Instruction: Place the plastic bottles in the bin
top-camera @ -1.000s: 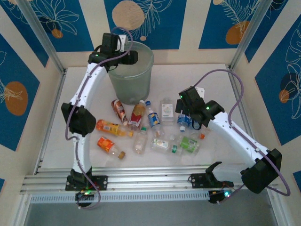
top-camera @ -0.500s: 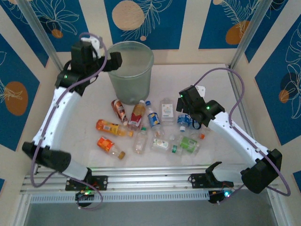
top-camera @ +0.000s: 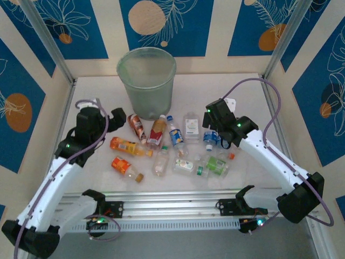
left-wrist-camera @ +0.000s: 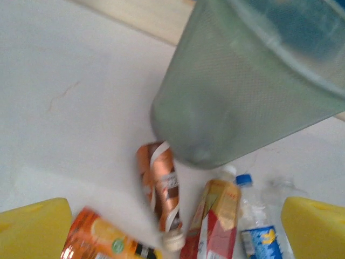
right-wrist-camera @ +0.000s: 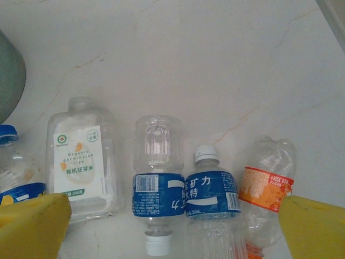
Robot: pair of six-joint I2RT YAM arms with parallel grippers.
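The bin (top-camera: pixel 146 89) stands upright at the far side of the worktop (top-camera: pixel 242 91), left of centre. Its mouth faces up so bottles can be dropped in from above. What lies inside cannot be made out through its cloudy wall.

The plastic bottles (top-camera: pixel 160 161) lie on their sides in a loose spread just near of the bin, between the two arms, so each arm has some within reach.

The left hand (top-camera: pixel 117 118) hovers well above the left end of the spread, its yellow fingers (left-wrist-camera: pixel 32 229) wide apart and empty. Between them its wrist view shows a brown-labelled bottle (left-wrist-camera: pixel 161 186) lying close to the bin's foot, an orange-labelled bottle (left-wrist-camera: pixel 99 243) and a red-and-yellow bottle (left-wrist-camera: pixel 213 226). This looks like lining up for a pick.

The right hand (top-camera: pixel 211 128) is also fully open and holds nothing. It is poised over the right end of the spread, above a square white-labelled bottle (right-wrist-camera: pixel 81 162), a pair of blue-labelled bottles (right-wrist-camera: pixel 158 195) and a crumpled orange-banded bottle (right-wrist-camera: pixel 268 186). These lie side by side and close together, so closing on one without nudging its neighbour likely needs care.
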